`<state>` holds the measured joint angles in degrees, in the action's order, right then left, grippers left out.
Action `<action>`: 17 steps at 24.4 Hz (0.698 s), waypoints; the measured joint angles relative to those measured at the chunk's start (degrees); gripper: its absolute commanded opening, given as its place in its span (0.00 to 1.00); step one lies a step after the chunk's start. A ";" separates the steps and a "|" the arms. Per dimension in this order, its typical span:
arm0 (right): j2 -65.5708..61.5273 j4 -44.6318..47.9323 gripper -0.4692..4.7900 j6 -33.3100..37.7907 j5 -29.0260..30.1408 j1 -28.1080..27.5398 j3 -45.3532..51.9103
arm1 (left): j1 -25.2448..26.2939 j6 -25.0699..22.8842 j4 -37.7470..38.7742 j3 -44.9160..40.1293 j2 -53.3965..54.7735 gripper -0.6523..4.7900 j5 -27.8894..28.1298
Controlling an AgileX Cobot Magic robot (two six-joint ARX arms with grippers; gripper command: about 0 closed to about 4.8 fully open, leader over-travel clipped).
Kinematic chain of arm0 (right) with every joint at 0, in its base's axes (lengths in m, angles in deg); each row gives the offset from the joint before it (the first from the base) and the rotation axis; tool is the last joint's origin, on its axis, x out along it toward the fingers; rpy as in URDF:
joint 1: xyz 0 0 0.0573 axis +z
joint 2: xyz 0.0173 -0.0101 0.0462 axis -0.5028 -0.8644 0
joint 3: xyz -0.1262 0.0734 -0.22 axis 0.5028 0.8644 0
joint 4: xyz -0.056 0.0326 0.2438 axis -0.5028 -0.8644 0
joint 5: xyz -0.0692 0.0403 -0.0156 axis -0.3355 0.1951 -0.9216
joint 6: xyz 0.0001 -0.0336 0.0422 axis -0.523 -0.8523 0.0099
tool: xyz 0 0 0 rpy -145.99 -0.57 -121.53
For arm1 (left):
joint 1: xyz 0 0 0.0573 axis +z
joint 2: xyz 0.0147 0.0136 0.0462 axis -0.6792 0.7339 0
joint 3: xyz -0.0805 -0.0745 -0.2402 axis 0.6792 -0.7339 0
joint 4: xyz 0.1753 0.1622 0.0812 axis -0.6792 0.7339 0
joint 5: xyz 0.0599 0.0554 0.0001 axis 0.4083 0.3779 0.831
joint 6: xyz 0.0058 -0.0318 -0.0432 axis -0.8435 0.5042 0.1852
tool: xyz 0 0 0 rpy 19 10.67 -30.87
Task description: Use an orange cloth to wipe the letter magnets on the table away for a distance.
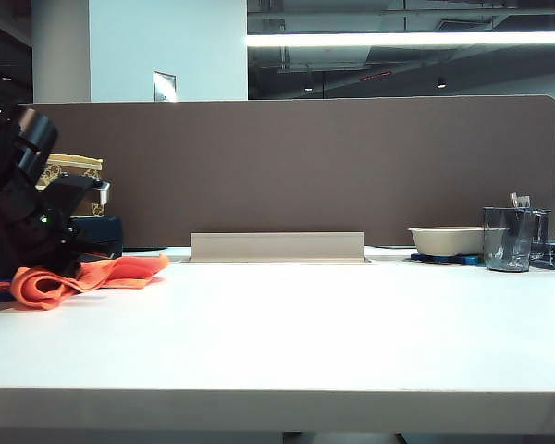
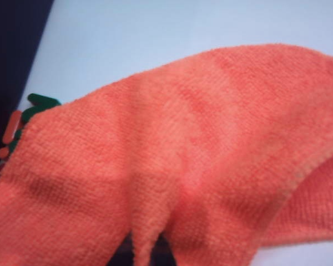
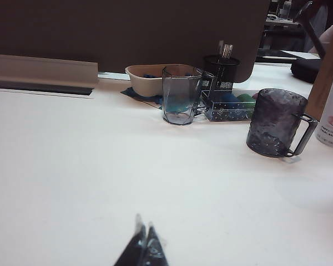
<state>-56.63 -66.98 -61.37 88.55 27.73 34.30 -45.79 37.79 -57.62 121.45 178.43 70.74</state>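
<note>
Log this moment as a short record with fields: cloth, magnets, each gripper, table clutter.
cloth: orange cloth bunched on the table at the far left, under the left arm
magnets: letter magnets, green and red ones peeking out at the cloth's edge
left gripper: shut on the cloth, fingertips hidden in its folds
right gripper: shut, well above bare table, holding nothing
clutter: beige bowl, clear mug, dark mug at the right
backdrop: brown partition
</note>
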 measured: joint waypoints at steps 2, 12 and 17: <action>0.00 0.02 0.08 0.00 0.00 0.00 0.00 | 0.35 0.00 0.02 -0.04 -0.35 0.11 -0.94; 0.00 0.00 0.08 0.00 0.00 0.00 0.00 | -5.88 0.20 -0.81 0.00 -13.75 0.11 -7.72; 0.00 -0.02 0.08 0.00 0.00 0.00 0.00 | -11.72 0.20 7.89 0.02 -23.71 0.11 -7.76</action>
<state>-56.63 -67.00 -61.37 88.55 27.73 34.30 -57.50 37.99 -49.73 121.47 154.72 62.98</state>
